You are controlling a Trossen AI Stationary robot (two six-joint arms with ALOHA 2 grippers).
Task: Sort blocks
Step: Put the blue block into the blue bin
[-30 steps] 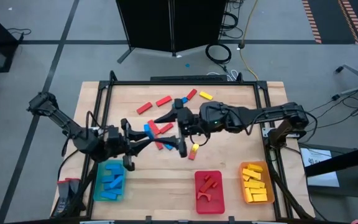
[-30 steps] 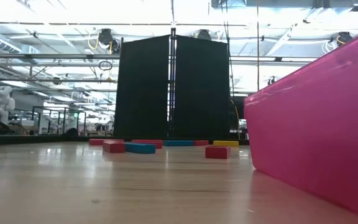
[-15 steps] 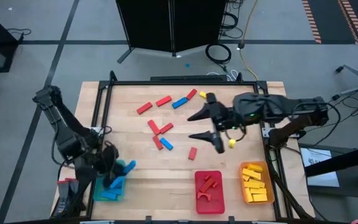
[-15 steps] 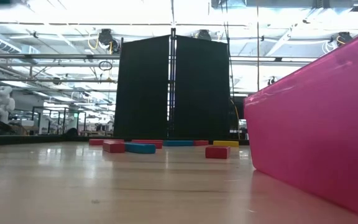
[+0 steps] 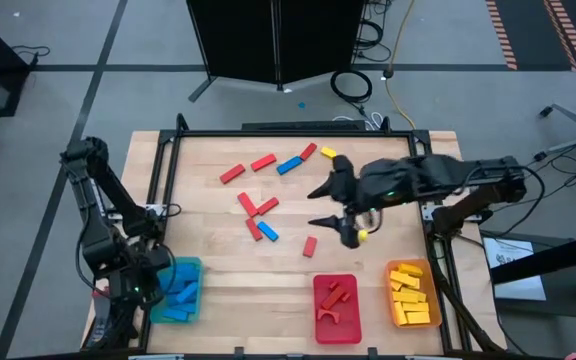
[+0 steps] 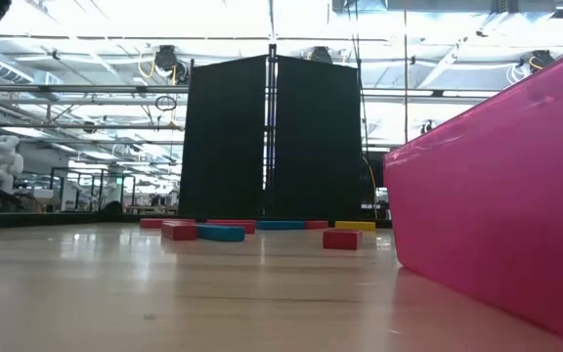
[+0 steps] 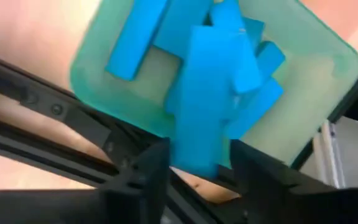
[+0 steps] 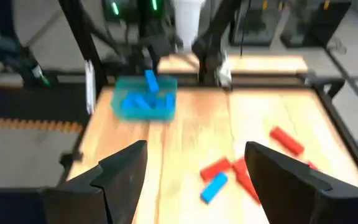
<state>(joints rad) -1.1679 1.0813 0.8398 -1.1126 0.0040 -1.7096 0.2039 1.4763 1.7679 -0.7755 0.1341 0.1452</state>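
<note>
Small solid-coloured block bars (image 5: pixel 265 207): scattered upper-centre of the wooden worktop (image 5: pixel 208 170); seemingly light, rigid, smooth, best pinched across their narrow sides. Left gripper (image 7: pixel 194 163), lower left over the green tray (image 5: pixel 192 268), fingers parting around a blue bar (image 7: pixel 197 124); right gripper (image 5: pixel 330 207), centre-right, fingers wide, yellow bar (image 5: pixel 363 236) just beside.

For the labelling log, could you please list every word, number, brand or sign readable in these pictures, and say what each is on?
None: no text is readable in any view.
The blocks, the green tray, the red tray and the orange tray bear no visible markings.
</note>
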